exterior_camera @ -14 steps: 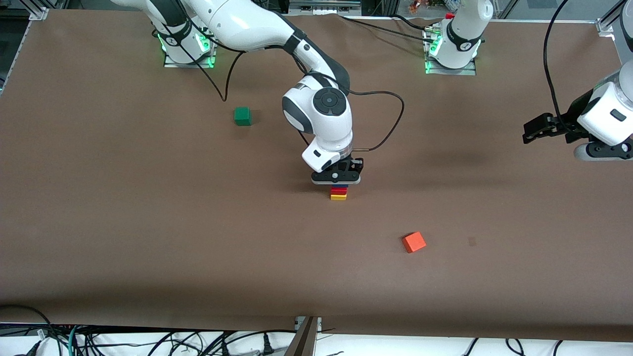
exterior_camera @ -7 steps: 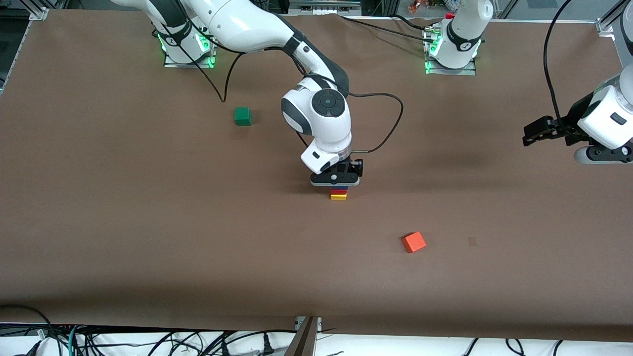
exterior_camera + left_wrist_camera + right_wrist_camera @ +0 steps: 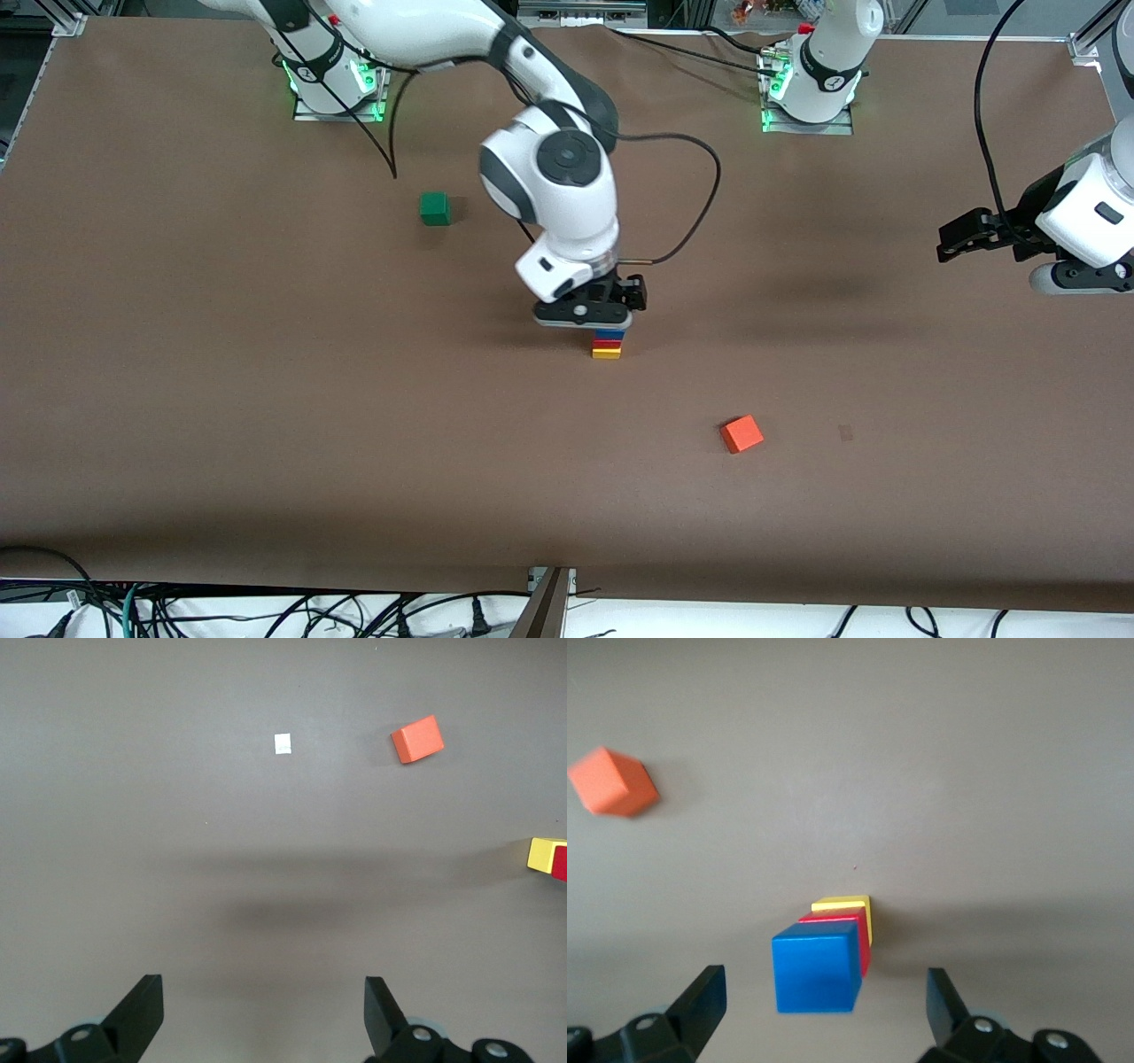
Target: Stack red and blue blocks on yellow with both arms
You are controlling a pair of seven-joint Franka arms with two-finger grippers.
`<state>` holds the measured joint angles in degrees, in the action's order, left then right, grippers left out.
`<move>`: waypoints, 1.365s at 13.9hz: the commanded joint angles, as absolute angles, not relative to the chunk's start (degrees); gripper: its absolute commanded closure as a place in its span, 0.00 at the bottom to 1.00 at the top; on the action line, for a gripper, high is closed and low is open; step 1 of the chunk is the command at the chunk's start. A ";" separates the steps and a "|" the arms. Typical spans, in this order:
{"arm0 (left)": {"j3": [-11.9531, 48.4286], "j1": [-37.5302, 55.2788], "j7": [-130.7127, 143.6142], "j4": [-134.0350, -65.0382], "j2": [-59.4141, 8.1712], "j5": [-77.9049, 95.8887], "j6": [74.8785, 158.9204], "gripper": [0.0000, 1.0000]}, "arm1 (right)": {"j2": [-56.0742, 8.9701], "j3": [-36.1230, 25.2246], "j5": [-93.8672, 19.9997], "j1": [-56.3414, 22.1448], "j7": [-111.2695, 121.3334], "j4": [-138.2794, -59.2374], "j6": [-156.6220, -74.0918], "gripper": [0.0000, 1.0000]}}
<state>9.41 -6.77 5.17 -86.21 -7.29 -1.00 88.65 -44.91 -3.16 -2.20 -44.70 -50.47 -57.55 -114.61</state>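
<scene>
A stack stands mid-table: the yellow cube (image 3: 606,354) at the bottom, the red cube (image 3: 607,344) on it, the blue cube (image 3: 608,335) on top. In the right wrist view the blue cube (image 3: 816,974) covers most of the red cube (image 3: 863,939) and the yellow cube (image 3: 847,904). My right gripper (image 3: 592,315) (image 3: 819,1010) hangs well above the stack, open and empty, jaws wide on either side of the blue cube and clear of it. My left gripper (image 3: 955,239) (image 3: 263,1014) is open and empty, held in the air at the left arm's end of the table.
An orange cube (image 3: 741,434) lies nearer the front camera than the stack, toward the left arm's end. A green cube (image 3: 434,208) lies farther back toward the right arm's end. A small pale square mark (image 3: 283,743) is on the table. Cables run along the table's front edge.
My right gripper has risen off the stack and shifted a little toward the right arm's end, leaving the blue cube on top. The left arm has barely moved.
</scene>
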 commanded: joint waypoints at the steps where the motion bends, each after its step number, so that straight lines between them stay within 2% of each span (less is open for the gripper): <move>1: 9.40 -6.86 4.22 -84.37 -8.17 -0.18 88.07 0.00 | -36.32 -2.64 -5.18 -39.31 -47.92 -60.29 -104.72 0.00; 3: 9.40 -6.86 4.22 -84.37 -8.17 -0.18 88.07 0.00 | -32.62 -2.81 -6.93 -36.31 -39.51 -60.64 -95.14 0.00; 6: 9.40 -6.59 4.39 -84.29 -8.17 -0.18 88.07 0.00 | -26.74 -3.16 -9.05 -30.51 -30.79 -62.91 -87.47 0.00; 8: 9.40 -6.59 4.39 -84.29 -8.17 -0.18 88.07 0.00 | -20.69 -3.60 -9.05 -27.52 -24.81 -69.14 -86.57 0.00; 12: 9.49 -6.59 4.39 -82.37 -9.57 -0.09 87.98 0.00 | -10.83 -8.60 -8.97 -26.98 -16.71 -79.96 -86.22 0.00; 15: 9.49 -6.68 4.48 -81.91 -9.76 -0.09 87.63 0.00 | -8.27 -11.24 -8.35 -26.98 -14.07 -80.86 -83.68 0.00; 19: 9.58 -6.42 4.48 -81.91 -9.76 -0.18 87.63 0.00 | -6.68 -12.92 -6.68 -27.07 -10.03 -83.05 -84.20 0.00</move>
<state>9.62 -6.70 5.17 -83.95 -8.84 -1.00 88.67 -8.50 -11.99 -7.72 -26.56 -12.51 -80.04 -83.61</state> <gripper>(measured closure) 0.000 0.000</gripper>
